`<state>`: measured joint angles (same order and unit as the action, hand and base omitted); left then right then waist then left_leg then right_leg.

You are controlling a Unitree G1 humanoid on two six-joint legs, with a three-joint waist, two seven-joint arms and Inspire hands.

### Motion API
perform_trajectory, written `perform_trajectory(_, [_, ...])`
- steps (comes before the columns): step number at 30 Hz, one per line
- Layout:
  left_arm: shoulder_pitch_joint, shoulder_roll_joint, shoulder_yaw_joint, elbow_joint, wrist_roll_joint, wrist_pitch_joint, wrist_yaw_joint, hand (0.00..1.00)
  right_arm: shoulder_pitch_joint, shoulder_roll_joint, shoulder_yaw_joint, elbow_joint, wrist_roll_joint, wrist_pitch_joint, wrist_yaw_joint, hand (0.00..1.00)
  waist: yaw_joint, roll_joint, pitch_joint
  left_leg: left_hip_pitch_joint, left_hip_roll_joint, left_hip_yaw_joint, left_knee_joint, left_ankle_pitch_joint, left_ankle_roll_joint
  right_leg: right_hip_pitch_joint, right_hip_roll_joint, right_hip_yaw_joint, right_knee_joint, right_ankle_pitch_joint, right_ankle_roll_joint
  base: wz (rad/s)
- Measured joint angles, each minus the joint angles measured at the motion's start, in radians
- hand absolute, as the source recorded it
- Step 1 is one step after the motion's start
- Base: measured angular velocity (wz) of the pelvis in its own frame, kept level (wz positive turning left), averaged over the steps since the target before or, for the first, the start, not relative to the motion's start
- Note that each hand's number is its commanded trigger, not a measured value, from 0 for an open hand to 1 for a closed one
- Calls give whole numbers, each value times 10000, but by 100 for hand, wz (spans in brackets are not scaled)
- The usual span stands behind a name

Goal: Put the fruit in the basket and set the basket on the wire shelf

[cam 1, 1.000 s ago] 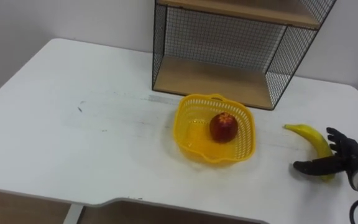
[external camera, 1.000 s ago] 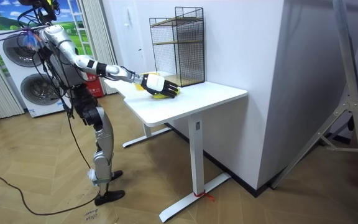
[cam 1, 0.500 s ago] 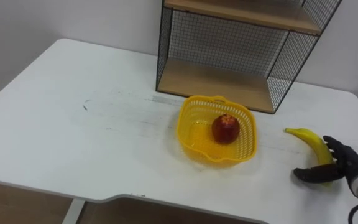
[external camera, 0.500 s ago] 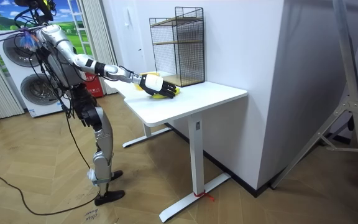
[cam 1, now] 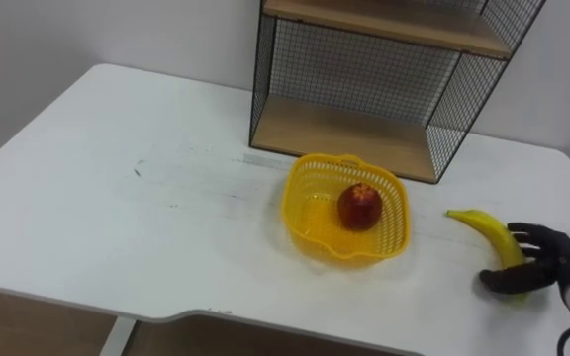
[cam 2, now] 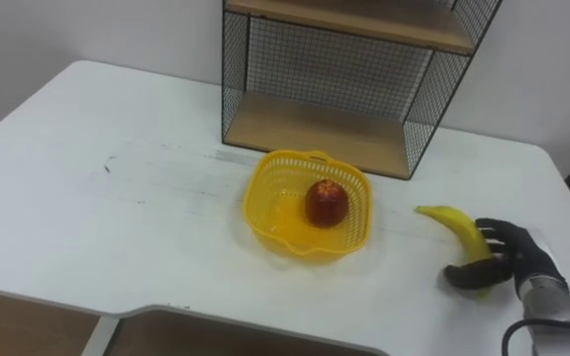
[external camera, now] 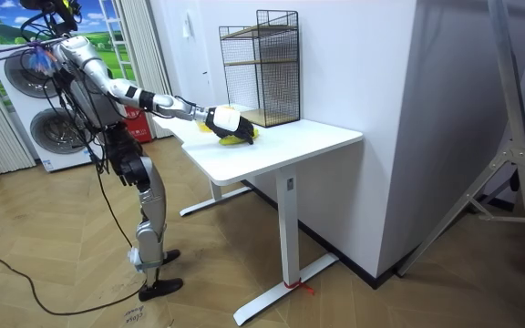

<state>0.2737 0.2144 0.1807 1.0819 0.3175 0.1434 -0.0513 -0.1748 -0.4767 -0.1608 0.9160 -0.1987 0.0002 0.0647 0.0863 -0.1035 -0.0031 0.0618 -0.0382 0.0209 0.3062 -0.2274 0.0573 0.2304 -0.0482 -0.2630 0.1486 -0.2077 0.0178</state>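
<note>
In the left eye view the right hand [cam 1: 547,265] curls round the near end of the banana [cam 1: 483,230] on the white surface [cam 1: 117,218], right of the yellow basket [cam 1: 300,222] holding an apple [cam 1: 360,206] before the wire shelf [cam 1: 364,119], while the room view shows the robot standing beside the surface, that arm stretched over it.

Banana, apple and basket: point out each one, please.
banana [cam 1: 485,230], left eye view, bare stretch near its tip.
apple [cam 1: 360,206], left eye view, middle of the fruit.
basket [cam 1: 349,247], left eye view, front wall.
</note>
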Motion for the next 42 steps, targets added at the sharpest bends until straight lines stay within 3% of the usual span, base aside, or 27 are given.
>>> perform_trajectory(12, [-31, 7, -1, -3, 0, -7, 0, 0, -3, -46, -206, 136, -371, 19, -311, 100, -15, -26, 3, -5, 5, 4, -68, -9, -16, 0, 14, -7, -72, -3, -5, 0])
perform_trajectory(28, [-91, 62, -198, -5, -40, -6, -8, 0, 28, 192, -200, 109, 490, 170, -244, 100, -77, -59, 2, -72, 51, 28, 18, -45, -41, -44, 69, 186, -97, 7, -23, 0])
perform_trajectory(35, [-115, 67, -210, -11, -95, -15, -5, 0, 80, 233, -41, -1112, 532, 630, 55, 100, -107, 16, -1, -190, 92, 281, -48, -43, -49, -359, 107, 420, 63, 16, -65, -11])
perform_trajectory(42, [-193, 61, -280, -46, -95, -84, -66, 0, 321, 298, 237, -3088, 957, 671, 128, 100, -263, 129, 14, -244, 86, 281, -122, -50, -43, -407, 71, 425, 98, 29, -60, 0])
